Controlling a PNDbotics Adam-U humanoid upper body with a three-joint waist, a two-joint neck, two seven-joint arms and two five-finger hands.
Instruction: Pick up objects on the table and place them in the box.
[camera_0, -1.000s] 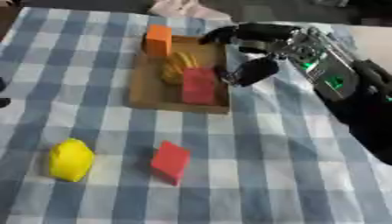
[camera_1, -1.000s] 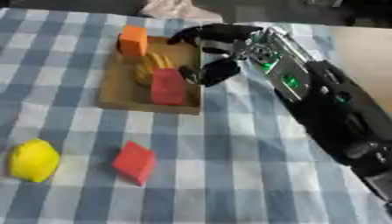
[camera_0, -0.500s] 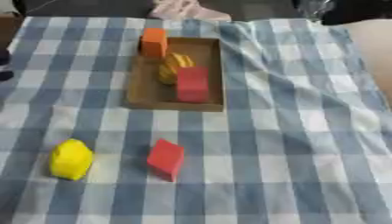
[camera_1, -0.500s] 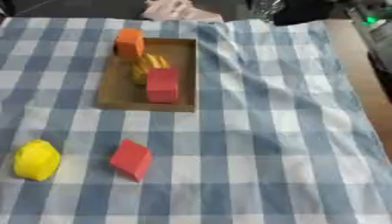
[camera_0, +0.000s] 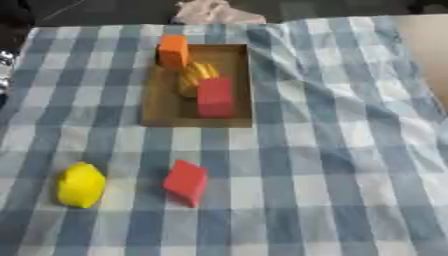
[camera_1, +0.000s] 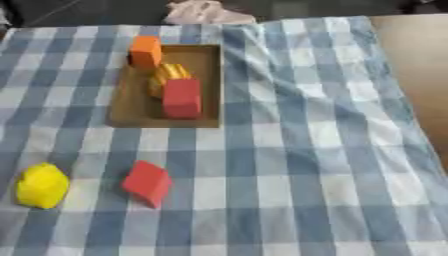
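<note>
Since right hand left view, red block (camera_0: 215, 97) sits in box (camera_0: 157, 107).

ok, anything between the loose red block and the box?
Nothing visible. Only bare checked cloth lies between the red block and the box. The yellow object sits off to the block's left.

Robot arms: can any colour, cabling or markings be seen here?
No robot hand or arm clearly shows in either eye view. Only a dark and silvery sliver at the left eye view's left edge appears, too little to identify or describe.
</note>
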